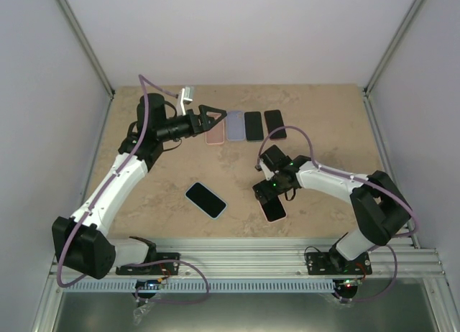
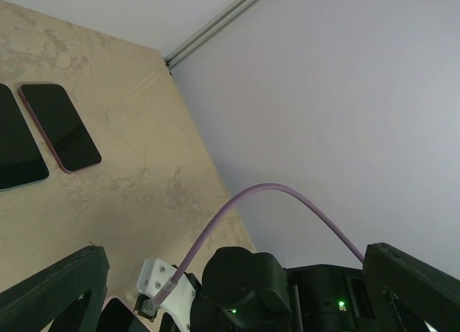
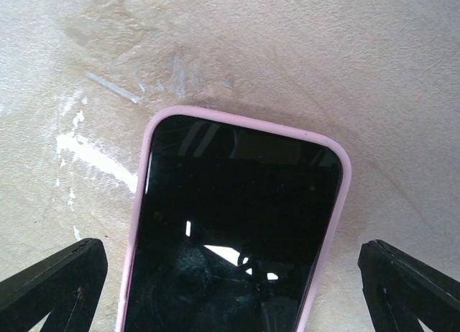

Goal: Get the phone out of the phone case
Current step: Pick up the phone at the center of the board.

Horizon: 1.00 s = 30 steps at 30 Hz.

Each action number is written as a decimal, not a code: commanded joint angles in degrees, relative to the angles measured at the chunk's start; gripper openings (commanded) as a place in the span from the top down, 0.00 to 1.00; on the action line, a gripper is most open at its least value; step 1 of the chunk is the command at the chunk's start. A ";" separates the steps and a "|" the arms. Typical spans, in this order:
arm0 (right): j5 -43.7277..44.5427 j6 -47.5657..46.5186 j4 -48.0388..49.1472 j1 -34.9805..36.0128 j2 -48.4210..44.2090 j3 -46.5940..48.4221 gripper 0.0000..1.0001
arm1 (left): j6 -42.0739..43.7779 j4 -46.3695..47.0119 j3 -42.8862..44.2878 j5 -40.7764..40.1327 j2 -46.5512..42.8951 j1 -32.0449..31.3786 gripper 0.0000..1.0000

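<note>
right gripper point(image 3: 228, 247) wide open, empty, astride pink-cased phone point(image 3: 237, 203); left gripper point(image 1: 218, 118) open, empty, near far phone row point(image 1: 253, 126)

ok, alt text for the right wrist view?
A dark-screened phone in a pink case lies face up on the beige table. The right gripper is open, one black fingertip at each bottom corner, straddling the phone.

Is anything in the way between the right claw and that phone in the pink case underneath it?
Nothing visible is. The right claw hangs open over the pink-cased phone, which lies screen up on the table. In the wrist view it sits framed between the two fingers, with no other object in the gap.
</note>
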 commanded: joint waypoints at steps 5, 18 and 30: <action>4.27 0.49 1.79 1.73 2.45 -1.04 0.02 | 0.84 -0.32 -0.12 -1.19 -0.49 -0.11 0.01; 4.50 -0.62 0.99 5.71 7.15 0.88 0.04 | 1.53 -1.47 0.16 -2.83 -0.57 0.06 0.01; 7.63 -5.99 -1.73 5.72 12.50 10.96 0.34 | 6.51 -0.30 -5.20 -3.14 -1.01 2.49 0.00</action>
